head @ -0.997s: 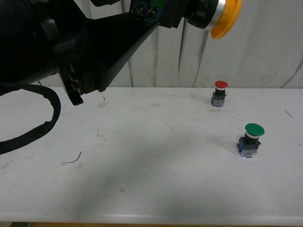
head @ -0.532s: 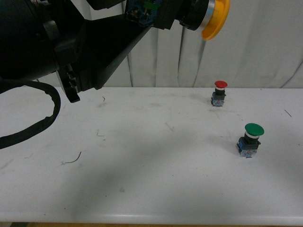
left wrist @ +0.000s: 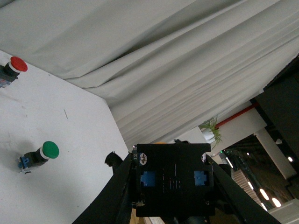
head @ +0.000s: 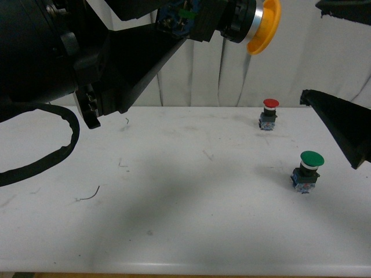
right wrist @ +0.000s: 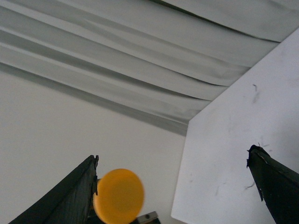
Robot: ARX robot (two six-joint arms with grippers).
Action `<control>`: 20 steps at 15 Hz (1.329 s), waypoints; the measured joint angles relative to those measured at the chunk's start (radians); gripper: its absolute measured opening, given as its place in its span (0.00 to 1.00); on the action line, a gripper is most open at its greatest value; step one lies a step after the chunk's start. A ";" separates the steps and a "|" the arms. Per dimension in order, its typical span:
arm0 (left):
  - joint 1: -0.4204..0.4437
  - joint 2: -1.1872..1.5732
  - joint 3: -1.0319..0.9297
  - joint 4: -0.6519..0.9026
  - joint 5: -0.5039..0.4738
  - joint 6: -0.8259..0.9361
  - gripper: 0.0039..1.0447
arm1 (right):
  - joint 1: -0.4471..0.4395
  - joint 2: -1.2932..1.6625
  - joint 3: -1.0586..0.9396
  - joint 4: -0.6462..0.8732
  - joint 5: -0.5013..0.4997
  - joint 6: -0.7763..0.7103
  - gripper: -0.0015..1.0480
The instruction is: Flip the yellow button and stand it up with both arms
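Note:
My left gripper (head: pixel 197 14) is shut on the yellow button (head: pixel 264 26) and holds it high above the table, lying sideways with its orange-yellow cap pointing right. In the left wrist view the button's blue-black contact block (left wrist: pixel 172 179) fills the space between the jaws. My right gripper (head: pixel 336 75) is open at the right edge of the front view, its black fingers (head: pixel 342 130) spread wide, some way from the button. In the right wrist view the yellow cap (right wrist: pixel 119 196) shows by one finger (right wrist: pixel 60 198) of that open gripper (right wrist: pixel 173 186).
A red-capped button (head: pixel 269 113) stands at the back right of the white table (head: pixel 174 220). A green-capped button (head: pixel 307 171) stands nearer, right of centre. A black cable (head: pixel 40 156) loops at the left. Grey curtains hang behind.
My right gripper has come into the front view at the right edge. The left gripper and yellow button first shifted left, then held still.

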 joint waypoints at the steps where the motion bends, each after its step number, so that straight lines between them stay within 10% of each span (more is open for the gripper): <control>1: 0.000 0.002 0.000 -0.007 0.000 0.001 0.34 | 0.015 -0.009 0.014 0.004 -0.004 0.037 0.94; 17: 0.007 0.029 0.010 0.011 0.002 0.003 0.34 | 0.201 0.098 0.156 0.006 0.002 0.207 0.94; 20: 0.008 0.030 0.011 0.009 0.006 0.004 0.34 | 0.199 0.098 0.158 0.007 0.002 0.205 0.75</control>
